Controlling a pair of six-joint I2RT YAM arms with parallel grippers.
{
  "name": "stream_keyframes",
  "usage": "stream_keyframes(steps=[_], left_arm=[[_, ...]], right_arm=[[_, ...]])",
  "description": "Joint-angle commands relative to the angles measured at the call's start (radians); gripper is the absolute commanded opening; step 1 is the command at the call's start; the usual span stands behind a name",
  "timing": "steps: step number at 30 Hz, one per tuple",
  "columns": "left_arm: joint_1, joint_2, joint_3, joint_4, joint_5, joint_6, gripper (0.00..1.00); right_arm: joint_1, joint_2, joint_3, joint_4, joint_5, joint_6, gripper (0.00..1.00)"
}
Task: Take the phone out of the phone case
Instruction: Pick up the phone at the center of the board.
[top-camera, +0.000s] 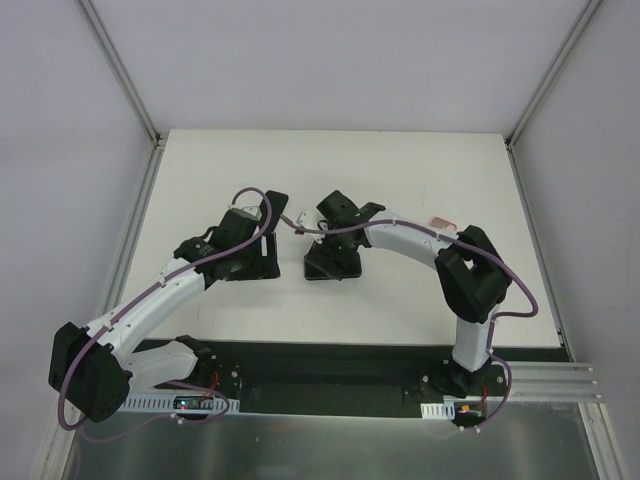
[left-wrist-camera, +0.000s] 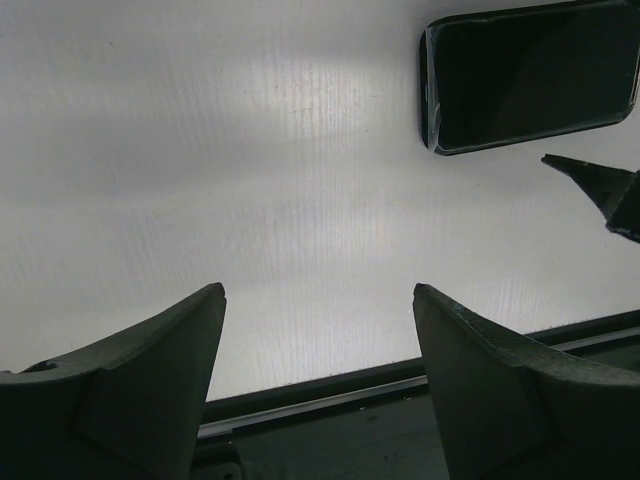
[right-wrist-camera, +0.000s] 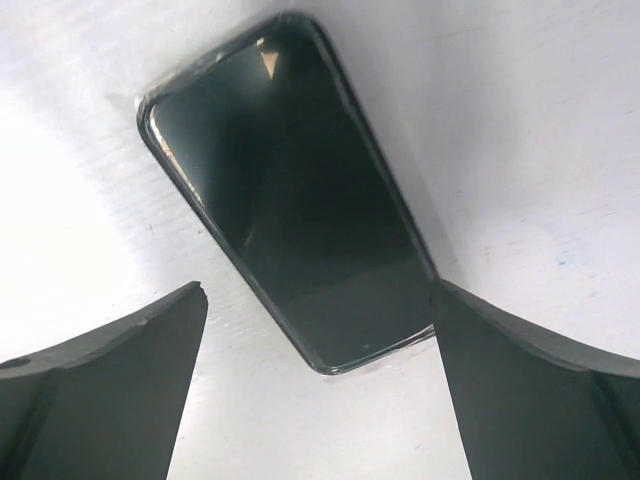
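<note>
**A:** How far along am I?

**B:** Barely begun, I judge. Over the white table your right gripper hangs above the phone. Its jaws are spread wide, with a finger to each side of the phone's lower end, and it grips nothing. Your left gripper is open and empty too, over bare table just left of the phone. The phone lies flat, dark face up, about mid-table. The case wraps its rim all round, so you have the whole removal left to do.

**A:** And room to move?

**B:** Plenty. The phone is well apart from the table's back and side edges and from the walls. The near edge, with its dark strip, is the closest one and lies just behind your left gripper. Your two grippers are near each other, so I'd mind them meeting over the phone. A small pink thing lies beside your right arm, apart from the phone.
</note>
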Motion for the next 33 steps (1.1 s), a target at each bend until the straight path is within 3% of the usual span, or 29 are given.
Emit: stream_keyframes(steps=[1,8,14,23,26,28,33], left_arm=[[0.009,-0.025,0.033,0.005,0.005,-0.007,0.75],[0.009,-0.036,0.027,0.003,0.005,-0.006,0.76],[0.009,-0.025,0.03,0.005,0.007,0.0,0.75],[0.009,-0.02,0.029,0.005,0.034,0.004,0.75],[0.009,-0.024,0.026,0.005,0.034,0.005,0.75],[0.009,-0.022,0.024,0.005,0.036,0.007,0.75],[0.009,-0.005,0.03,0.005,0.037,0.008,0.75]], right_arm=[[-0.045,-0.024,0.084,-0.009,-0.066,0.008,0.96],[-0.146,0.128,0.247,-0.087,-0.171,0.096,0.96],[-0.159,0.131,0.184,-0.026,-0.139,0.145,0.96],[-0.163,0.11,0.046,0.068,-0.374,0.246,0.96],[-0.162,0.089,-0.018,0.117,-0.388,0.289,0.96],[-0.159,0.066,-0.057,0.164,-0.363,0.321,0.96],[-0.079,-0.042,-0.178,0.214,-0.078,0.315,0.96]])
